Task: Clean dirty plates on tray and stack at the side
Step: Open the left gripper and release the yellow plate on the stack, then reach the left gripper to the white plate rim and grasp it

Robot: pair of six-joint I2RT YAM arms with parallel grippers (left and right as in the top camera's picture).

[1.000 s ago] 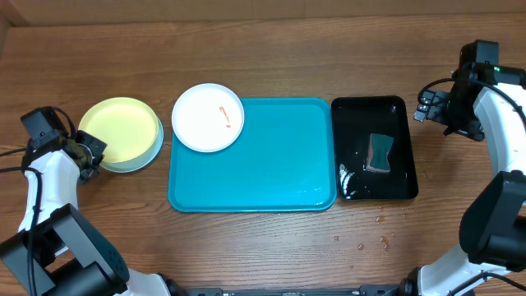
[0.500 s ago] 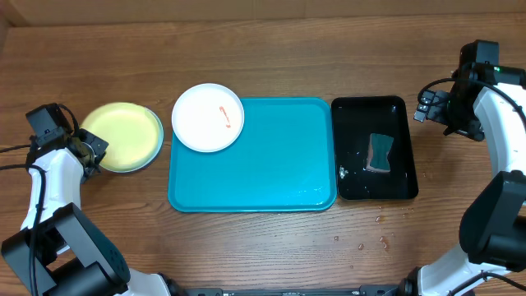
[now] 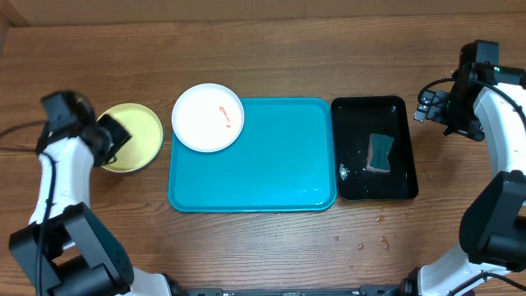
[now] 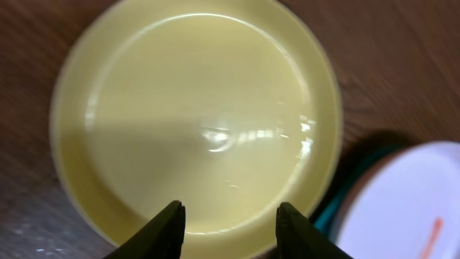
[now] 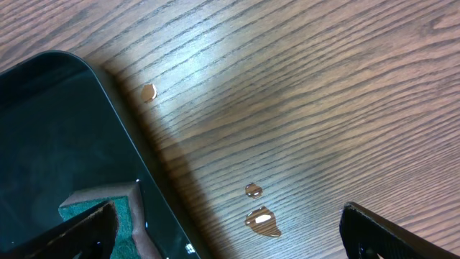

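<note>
Left gripper (image 4: 228, 216), jaws apart and empty above yellow plate (image 4: 194, 122); smeared white plate (image 3: 208, 117) lies just to its right, left arm nearer.

Overhead looks straight down; close wrist views share its yellow-green plate (image 3: 141, 130) and black tray (image 3: 362, 123).

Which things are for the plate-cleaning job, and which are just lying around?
For the job: round white plastic plate with an orange smear; round yellow-green plastic plate; large turquoise plastic tray; probably the green sponge.
Just lying about: glossy black rectangular tray; water drops on the wooden table.
</note>
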